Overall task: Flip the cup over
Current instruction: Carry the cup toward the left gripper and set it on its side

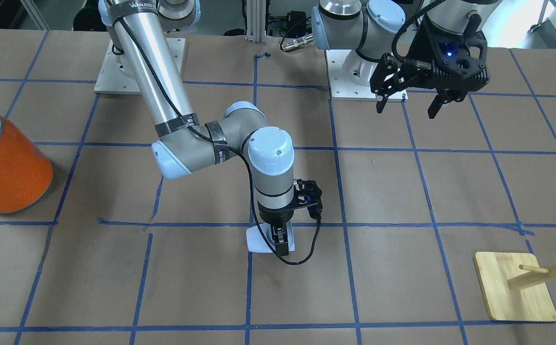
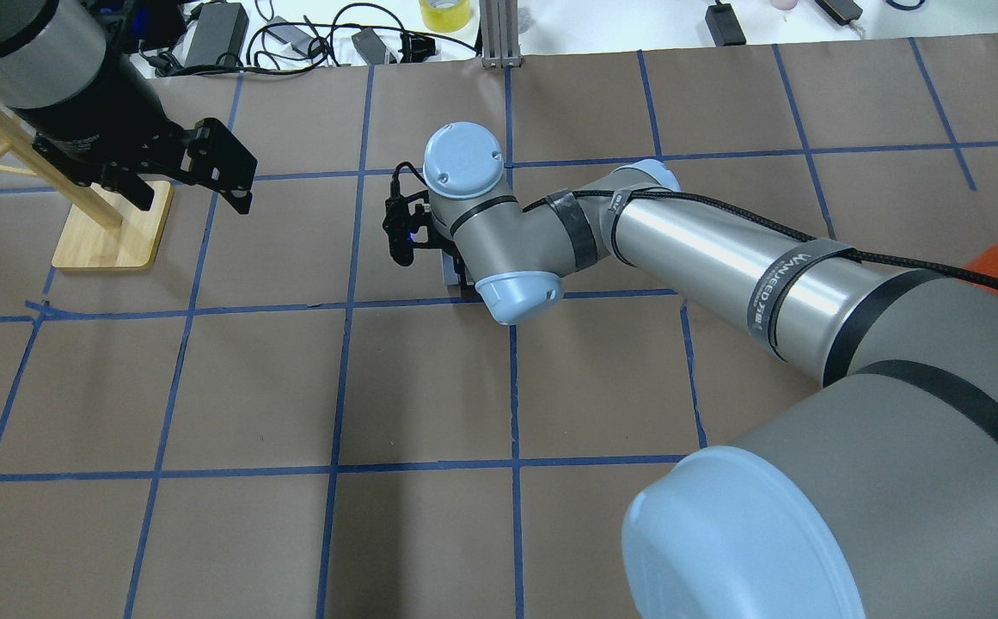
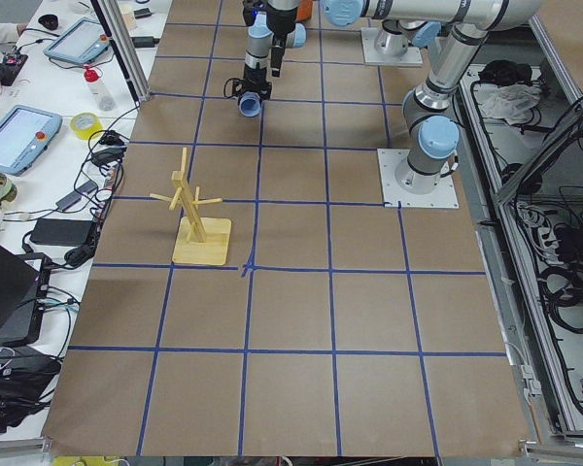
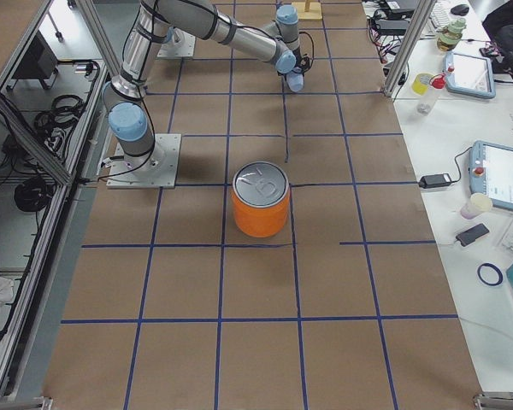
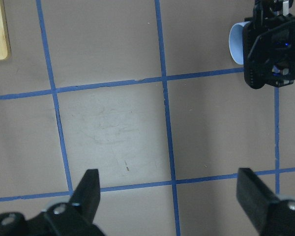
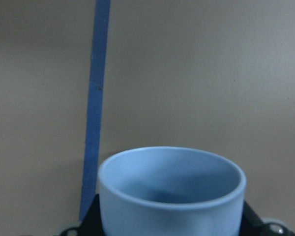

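The pale lavender-blue cup [image 1: 257,242] is held on its side near the table's middle, low over the paper; I cannot tell if it touches. My right gripper [image 1: 280,244] points down and is shut on it. In the right wrist view the cup [image 6: 171,194] fills the lower frame with its open rim showing. In the left wrist view the cup [image 5: 236,43] shows its mouth turned toward my left side. My left gripper [image 1: 407,103] hangs open and empty, high above the table, well apart from the cup. The overhead view hides most of the cup under the right wrist.
A large orange can [image 1: 7,163] with a silver top stands on my right side of the table. A wooden peg stand [image 1: 515,287] on a square base stands on my left side, near the far edge. Cables and devices lie beyond the table's far edge.
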Controlling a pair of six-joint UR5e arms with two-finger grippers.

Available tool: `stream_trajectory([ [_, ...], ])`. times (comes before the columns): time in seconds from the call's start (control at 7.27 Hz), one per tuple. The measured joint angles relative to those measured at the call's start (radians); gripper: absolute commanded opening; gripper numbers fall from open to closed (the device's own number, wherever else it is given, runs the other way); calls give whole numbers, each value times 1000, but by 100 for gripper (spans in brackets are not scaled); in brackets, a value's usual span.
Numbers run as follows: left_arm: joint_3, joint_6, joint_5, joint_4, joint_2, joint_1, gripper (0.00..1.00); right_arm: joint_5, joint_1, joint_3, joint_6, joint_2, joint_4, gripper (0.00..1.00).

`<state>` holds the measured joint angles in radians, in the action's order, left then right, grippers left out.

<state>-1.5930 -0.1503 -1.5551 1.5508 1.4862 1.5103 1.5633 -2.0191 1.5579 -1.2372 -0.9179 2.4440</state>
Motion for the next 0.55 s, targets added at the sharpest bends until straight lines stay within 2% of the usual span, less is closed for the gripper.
stream_trajectory([
  [0.55, -1, 0, 2, 0, 0, 0, 100, -20, 1, 1, -22, -27, -3, 100],
])
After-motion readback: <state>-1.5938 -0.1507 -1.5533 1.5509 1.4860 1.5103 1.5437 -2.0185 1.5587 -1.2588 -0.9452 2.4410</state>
